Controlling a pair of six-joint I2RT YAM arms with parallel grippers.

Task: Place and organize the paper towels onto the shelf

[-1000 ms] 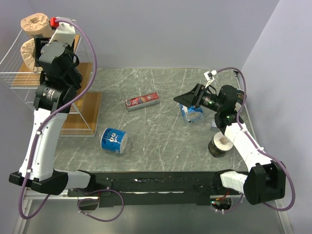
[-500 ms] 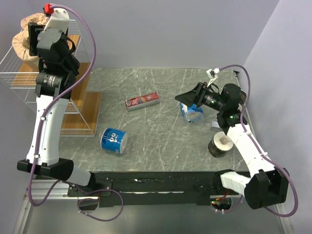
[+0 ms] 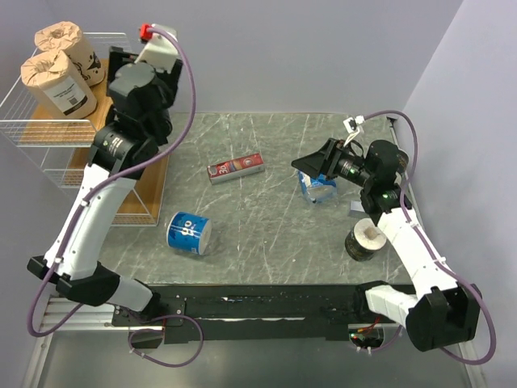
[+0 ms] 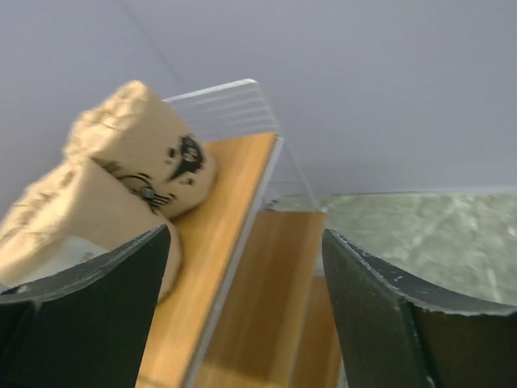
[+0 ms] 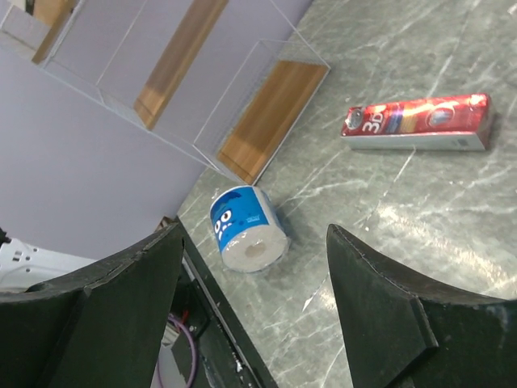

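Note:
Two kraft-brown paper towels (image 3: pixel 60 40) (image 3: pixel 53 82) stand side by side on the top board of the white wire shelf (image 3: pixel 32 133). They also show in the left wrist view (image 4: pixel 149 145) (image 4: pixel 56 218). My left gripper (image 3: pixel 115 63) is open and empty, just right of them. A blue-and-white roll (image 3: pixel 188 233) lies on its side near the shelf's foot and shows in the right wrist view (image 5: pixel 246 228). My right gripper (image 3: pixel 312 165) is open and empty above the table. A second blue-and-white roll (image 3: pixel 321 187) sits just behind it. One dark roll (image 3: pixel 365 241) stands by the right arm.
A flat red box (image 3: pixel 235 167) lies mid-table and shows in the right wrist view (image 5: pixel 416 121). The shelf's lower wooden boards (image 3: pixel 139 190) step down toward the table. A wall runs close along the right side.
My left gripper has drawn back to the right from the top shelf, and both kraft rolls now stand uncovered there. The right arm has barely moved.

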